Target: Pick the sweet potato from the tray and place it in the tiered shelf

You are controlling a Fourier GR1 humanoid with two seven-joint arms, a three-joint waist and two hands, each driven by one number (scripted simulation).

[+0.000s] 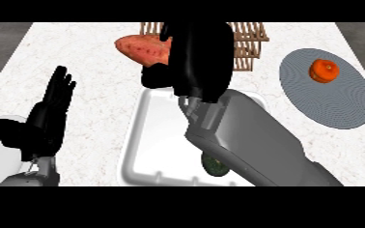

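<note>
Nearest you, at the lower left, the left hand (49, 111) rests with its fingers straight and pointing up, holding nothing; it looks parked out of the way so the other arm has room.

Beside it lies the white tray (153, 140), a smooth shallow rectangle with rounded corners and a raised lip. The grey right forearm (249, 140) crosses it on a diagonal and hides much of its floor. Just under that forearm, at the tray's near edge, a small dark green round thing (214, 166) peeks out — too covered for you to name.

Further out, the right hand (196, 60) is raised past the tray's far edge. Its fingers are curled round the sweet potato (143, 49), whose reddish-orange, blunt-ended, slightly mottled body sticks out to the left of the hand. So the sweet potato is off the tray and held up in front of the shelf; the lift appears done and the placing remains.

Behind the hand stands the tiered shelf (249, 43), made of thin brown wooden slats with gaps between them, mostly blocked by the hand.

Far right, well apart, a grey ribbed round plate (321, 101) carries a small orange fruit (324, 71). All of it sits on a pale speckled counter (92, 53).
</note>
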